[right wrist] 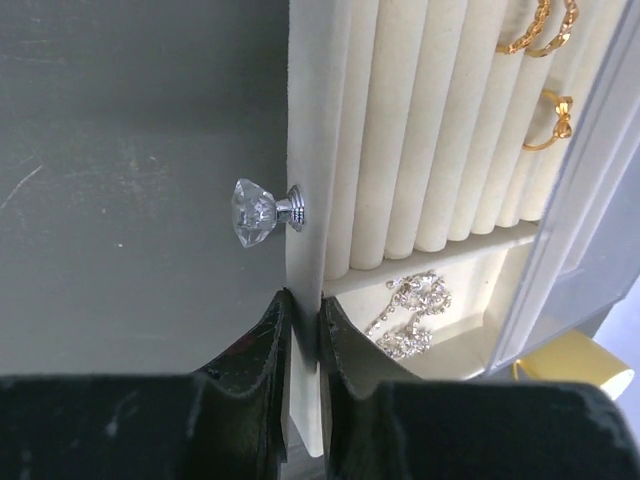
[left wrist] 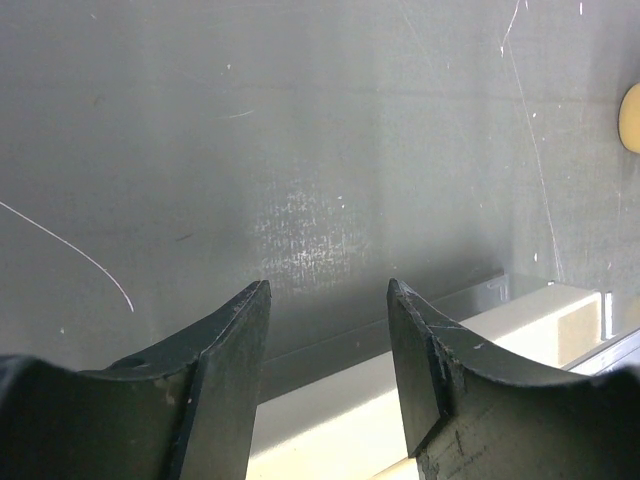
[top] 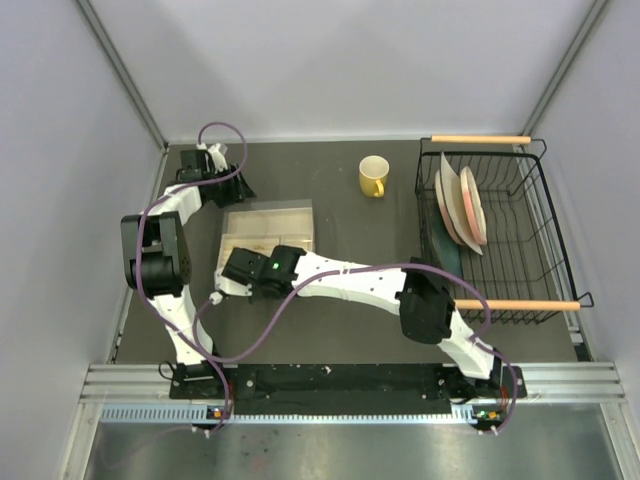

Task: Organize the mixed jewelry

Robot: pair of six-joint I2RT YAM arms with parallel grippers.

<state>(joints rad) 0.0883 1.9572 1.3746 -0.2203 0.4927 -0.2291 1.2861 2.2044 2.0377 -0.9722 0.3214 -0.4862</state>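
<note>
R gripper [right wrist: 303, 298], nearest the arm bases, has its fingers pinched almost together on the thin front wall of the cream jewelry box [right wrist: 305, 120], one finger on each face. How hard it grips can't be told. A crystal knob [right wrist: 258, 212] sticks out of that wall just above the fingers.

Inside, a silvery cluster [right wrist: 410, 315] lies loose in the open compartment right behind the wall. Farther in, three gold rings [right wrist: 553, 118] sit tucked in the slots btwn the cream rolls. The upper two are cut off by the frame edge. A clear panel [right wrist: 590, 200] blurs the box's far side. A yellow shape [right wrist: 575, 365] at the bottom corner is too cropped to identify.

From overhead, the R arm hides the box's near-left corner on the dark table [top: 340, 335], and the jewelry is too small to see.

Beyond the box, at the back-left, L gripper [left wrist: 328, 290] has its fingers well apart w/ nothing btwn them, facing the scratched grey table top.

Farther right stand a yellow mug [top: 373, 176] and a wire rack [top: 520, 270] w/ plates [top: 465, 205] on edge.
</note>
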